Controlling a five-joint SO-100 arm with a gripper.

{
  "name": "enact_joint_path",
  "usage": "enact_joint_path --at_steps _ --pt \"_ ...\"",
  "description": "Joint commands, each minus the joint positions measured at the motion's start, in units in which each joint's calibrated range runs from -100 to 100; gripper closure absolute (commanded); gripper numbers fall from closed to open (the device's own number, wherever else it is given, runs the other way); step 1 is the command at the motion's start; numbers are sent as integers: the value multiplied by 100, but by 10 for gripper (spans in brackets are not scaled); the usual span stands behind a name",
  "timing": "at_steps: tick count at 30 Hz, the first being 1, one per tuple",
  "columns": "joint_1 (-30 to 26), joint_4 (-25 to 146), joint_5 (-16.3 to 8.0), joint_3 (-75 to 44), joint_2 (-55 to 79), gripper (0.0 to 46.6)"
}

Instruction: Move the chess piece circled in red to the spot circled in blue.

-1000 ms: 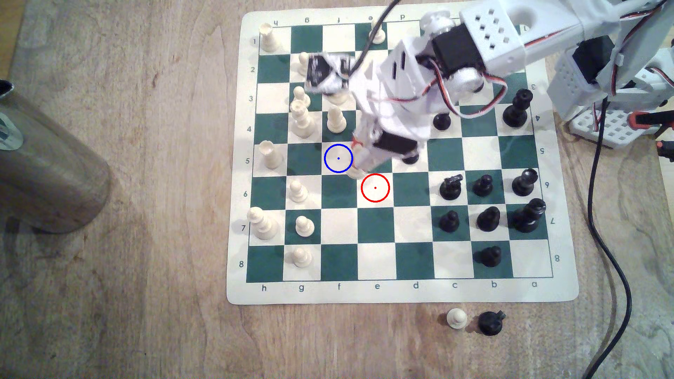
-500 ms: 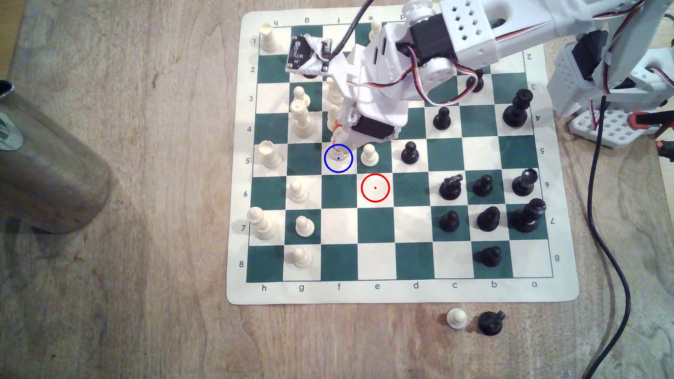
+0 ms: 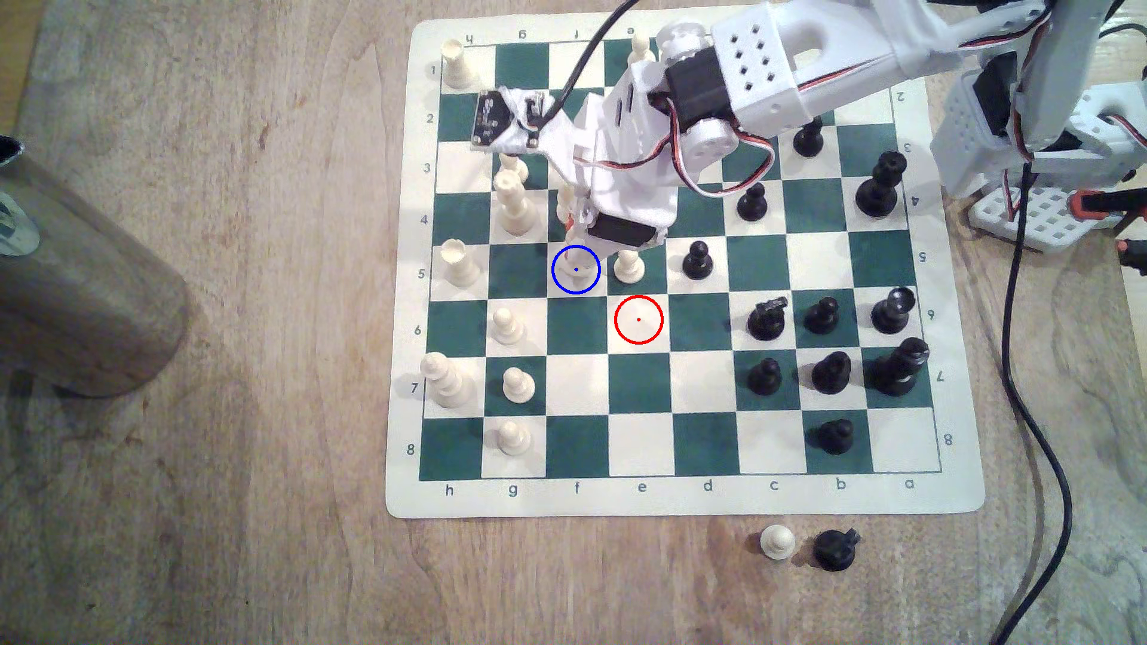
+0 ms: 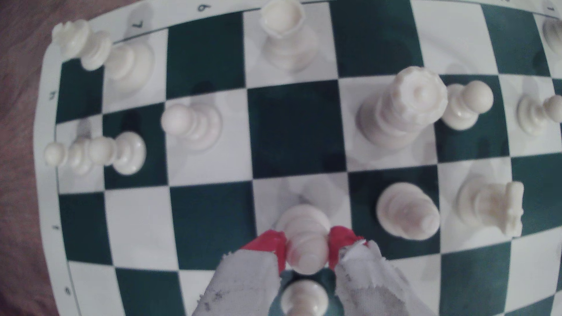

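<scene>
The hand (image 4: 307, 247) has carried the small cream-white plastic pawn (image 4: 305, 237) from beside the red-ringed square (image 3: 638, 320) onto the blue-ringed cream square (image 3: 576, 280), lowering slightly since.

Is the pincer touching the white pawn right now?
Touching. In the wrist view the pincer has both red fingertips pressed against the white pawn, no gap either side.

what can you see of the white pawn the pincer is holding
The white pawn is small, cream-white and looks like glossy plastic, with a round ball head, a narrow ringed neck and a flared round base. It stands about upright with its base on or just above the cream square ringed in blue. The pincer is shut on its neck, one red-tipped finger pressing each side. In the exterior view the arm hides most of it. No other piece touches it.
</scene>
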Motion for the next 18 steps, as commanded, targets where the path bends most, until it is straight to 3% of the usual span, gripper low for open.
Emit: enact_joint_path --at_steps 1,10,12,15,18 --pt "37 -78 15 -597 19 460" --pt "53 -78 15 -706 129 452" --pt "53 -78 10 -724 163 434" --pt "53 -62 -10 -706 197 364" --pt "60 -37 -15 -679 197 343"
